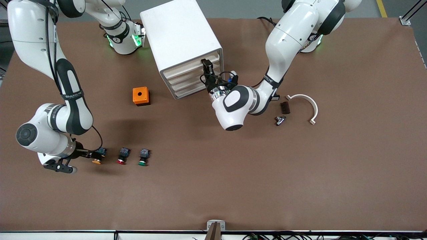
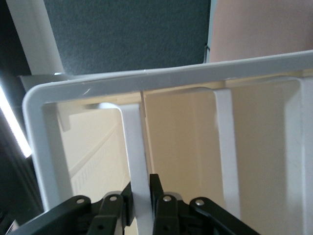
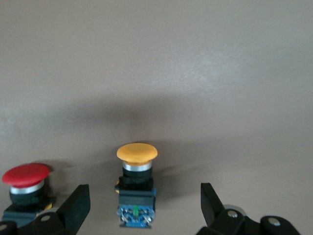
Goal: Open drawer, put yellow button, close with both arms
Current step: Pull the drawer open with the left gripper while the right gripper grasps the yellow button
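My right claw [image 1: 90, 154] sits low in the lower left of the front view. It is wide open and holds nothing. The yellow button [image 3: 136, 184] lies on the table between my two fingers [image 3: 73, 209], which do not touch it. In the front view the yellow button [image 1: 99, 155] is first in a row, with the red button [image 1: 122, 155] just beside it and the green button [image 1: 143, 157] after that.

My left claw [image 1: 207, 69] is up at the white cabinet [image 1: 181, 43], near the top middle of the front view. Its jaws are shut on the thin front lip of a drawer [image 2: 139, 161]. I think it is an upper one. The drawer looks barely pulled out.

What could go wrong? The red button [image 3: 25, 188] is very near one finger, so I could bump it when I squeeze. The button is small and may tip or slip. If my left claw pulls crooked, the lip may slide out, or the whole cabinet may move.
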Robot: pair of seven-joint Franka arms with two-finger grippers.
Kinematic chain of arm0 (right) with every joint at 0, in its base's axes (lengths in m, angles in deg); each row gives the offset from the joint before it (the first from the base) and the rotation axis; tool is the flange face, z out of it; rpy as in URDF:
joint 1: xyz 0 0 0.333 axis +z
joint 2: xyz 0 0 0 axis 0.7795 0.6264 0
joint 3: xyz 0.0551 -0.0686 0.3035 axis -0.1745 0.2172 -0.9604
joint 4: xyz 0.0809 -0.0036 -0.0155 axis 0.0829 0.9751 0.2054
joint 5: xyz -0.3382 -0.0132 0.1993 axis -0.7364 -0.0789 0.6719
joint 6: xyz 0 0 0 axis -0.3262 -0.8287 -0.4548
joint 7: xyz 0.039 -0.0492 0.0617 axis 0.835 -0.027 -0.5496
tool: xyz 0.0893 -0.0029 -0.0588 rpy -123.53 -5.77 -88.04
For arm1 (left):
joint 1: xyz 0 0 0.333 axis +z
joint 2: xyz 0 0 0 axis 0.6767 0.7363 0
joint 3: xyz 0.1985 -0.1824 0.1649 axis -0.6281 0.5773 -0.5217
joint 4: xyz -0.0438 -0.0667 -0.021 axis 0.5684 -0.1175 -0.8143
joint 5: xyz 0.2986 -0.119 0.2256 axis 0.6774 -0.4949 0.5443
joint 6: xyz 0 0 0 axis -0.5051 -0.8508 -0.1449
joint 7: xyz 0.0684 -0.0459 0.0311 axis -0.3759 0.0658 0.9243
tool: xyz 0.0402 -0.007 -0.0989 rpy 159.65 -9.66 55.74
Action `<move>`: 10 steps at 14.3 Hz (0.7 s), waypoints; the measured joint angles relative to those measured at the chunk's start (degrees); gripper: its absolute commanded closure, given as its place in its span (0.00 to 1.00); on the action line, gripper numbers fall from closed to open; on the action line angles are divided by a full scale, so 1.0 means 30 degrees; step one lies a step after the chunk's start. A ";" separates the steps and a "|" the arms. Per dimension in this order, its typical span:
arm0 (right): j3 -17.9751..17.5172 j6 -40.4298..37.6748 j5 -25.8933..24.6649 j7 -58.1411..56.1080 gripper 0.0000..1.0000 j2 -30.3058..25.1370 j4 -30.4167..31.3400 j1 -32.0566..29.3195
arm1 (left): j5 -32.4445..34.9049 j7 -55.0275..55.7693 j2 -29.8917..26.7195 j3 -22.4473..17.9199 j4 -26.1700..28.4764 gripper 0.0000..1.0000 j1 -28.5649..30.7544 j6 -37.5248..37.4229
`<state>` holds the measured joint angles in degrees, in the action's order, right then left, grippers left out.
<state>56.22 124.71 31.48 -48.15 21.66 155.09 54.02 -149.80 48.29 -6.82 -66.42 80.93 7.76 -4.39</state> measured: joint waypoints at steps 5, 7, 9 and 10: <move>-0.0027 0.1080 0.0404 0.0079 0.05 0.0632 0.0574 0.0467 | -0.0620 -0.0024 0.0194 -0.0112 -0.0015 0.85 0.1523 0.0077; -0.0019 0.1078 0.0405 0.0078 0.33 0.0637 0.0765 0.0488 | -0.0696 -0.0024 0.0203 -0.0238 -0.0037 0.84 0.1963 0.0090; -0.0006 0.1068 0.0406 0.0040 0.67 0.0637 0.0892 0.0488 | -0.0841 -0.0024 0.0202 -0.0554 -0.0077 0.83 0.2218 0.0091; -0.0002 0.1062 0.0406 -0.0064 0.80 0.0636 0.0939 0.0487 | -0.0977 -0.0023 0.0201 -0.0810 -0.0117 0.83 0.2270 0.0092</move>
<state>56.21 127.90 32.69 -48.34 23.57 157.90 55.48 -152.73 48.22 -6.22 -68.86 80.58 14.57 -4.11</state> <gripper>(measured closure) 0.216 0.841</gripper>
